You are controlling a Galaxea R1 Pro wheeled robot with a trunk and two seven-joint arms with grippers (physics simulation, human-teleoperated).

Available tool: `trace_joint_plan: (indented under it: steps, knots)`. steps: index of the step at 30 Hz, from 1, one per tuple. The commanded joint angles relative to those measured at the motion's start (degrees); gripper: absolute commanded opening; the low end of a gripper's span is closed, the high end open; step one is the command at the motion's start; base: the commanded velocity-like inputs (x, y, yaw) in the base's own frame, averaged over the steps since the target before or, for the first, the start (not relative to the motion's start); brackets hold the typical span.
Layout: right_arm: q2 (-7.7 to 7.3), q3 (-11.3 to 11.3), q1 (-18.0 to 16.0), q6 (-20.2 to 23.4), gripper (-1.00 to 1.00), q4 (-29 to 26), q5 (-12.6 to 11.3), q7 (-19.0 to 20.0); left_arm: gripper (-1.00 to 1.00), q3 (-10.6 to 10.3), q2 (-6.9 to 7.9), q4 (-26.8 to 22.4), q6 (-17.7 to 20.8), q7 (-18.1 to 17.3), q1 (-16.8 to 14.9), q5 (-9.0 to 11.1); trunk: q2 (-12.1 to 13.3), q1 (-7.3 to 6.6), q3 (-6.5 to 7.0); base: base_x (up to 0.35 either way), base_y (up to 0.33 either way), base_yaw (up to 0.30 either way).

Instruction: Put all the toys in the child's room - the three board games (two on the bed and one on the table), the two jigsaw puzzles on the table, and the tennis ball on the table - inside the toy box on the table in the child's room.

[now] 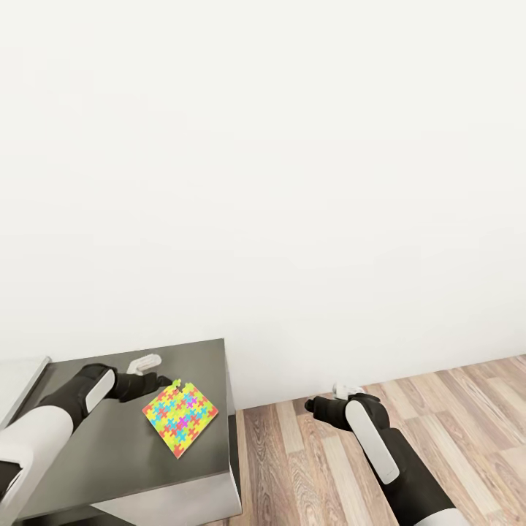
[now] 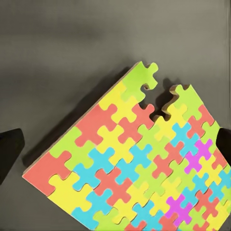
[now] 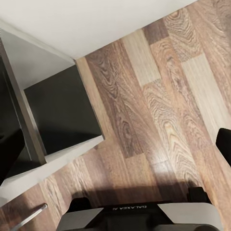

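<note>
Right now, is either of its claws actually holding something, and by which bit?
The left gripper sits at one corner of the jigsaw puzzle, but whether it grips it cannot be told. The right gripper hangs over bare floor, holding nothing.

Plain white wall ahead, wood-plank floor under the right hand.

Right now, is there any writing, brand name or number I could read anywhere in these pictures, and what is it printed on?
"GALAXEA AI": upside down on the black middle part of the robot's base over the wood floor, right wrist view; small, and any further letters are unclear.
The jigsaw puzzle on the dark table carries no words or numbers.
</note>
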Motion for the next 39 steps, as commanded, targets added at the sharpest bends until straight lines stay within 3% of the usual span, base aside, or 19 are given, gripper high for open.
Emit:
trace_joint_plan:
  steps: [1, 9, 28, 39]
  knots:
    - [-0.05, 0.1, -0.1, 0.1, 1.0, -0.1, -0.6, -0.6, 1.0, -0.2, 0.05, 0.0, 0.1, -0.4, 0.0, 0.0, -0.1, 0.04, -0.12, 0.0, 0.0, 0.0]
    - [-0.05, 0.2, -0.1, 0.0, 1.0, -0.1, -0.5, -0.6, 1.0, -0.3, 0.35, 0.0, -0.3, -2.7, 0.1, -0.1, -0.1, 0.04, -0.12, 0.0, 0.0, 0.0]
    - [0.13, 0.2, -0.1, 0.0, 1.0, -0.1, -0.4, -0.6, 1.0, -0.4, 1.98, 0.0, -1.8, -2.8, 0.1, -0.1, -0.1, 0.04, -1.45, 0.0, 0.0, 0.0]
    - [0.11, 0.2, -0.1, 0.0, 1.0, -0.1, -0.4, -0.6, 1.0, -0.4, 2.05, 0.0, -2.9, -2.9, 0.1, -0.1, -0.1, 0.04, -2.18, 0.0, 0.0, 0.0]
